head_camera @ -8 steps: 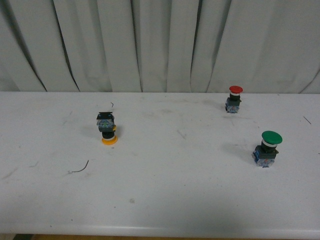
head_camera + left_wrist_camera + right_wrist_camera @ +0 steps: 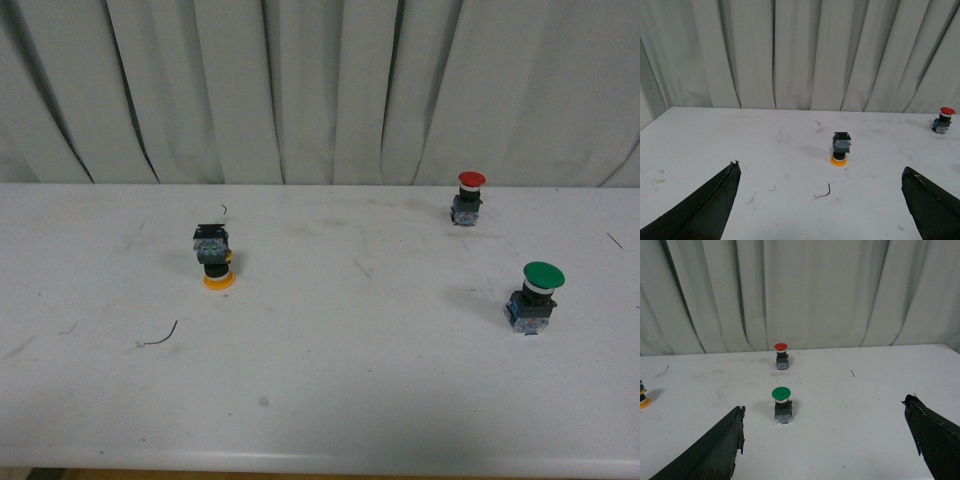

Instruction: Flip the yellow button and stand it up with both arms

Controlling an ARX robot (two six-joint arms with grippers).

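Note:
The yellow button (image 2: 213,258) stands upside down on the white table, yellow cap down and blue-grey block up, left of centre. It also shows in the left wrist view (image 2: 840,148), well ahead of my open left gripper (image 2: 821,172), whose black fingers (image 2: 705,210) spread wide. Only part of it shows at the border of the right wrist view. My right gripper (image 2: 825,412) is open and empty, its fingers (image 2: 715,450) wide apart, in front of the green button. Neither arm shows in the front view.
A red-capped button (image 2: 468,197) stands upright at the back right, and a larger green-capped button (image 2: 536,296) stands upright at the right. A small curved wire (image 2: 160,336) lies in front of the yellow button. A grey curtain (image 2: 320,90) hangs behind the table.

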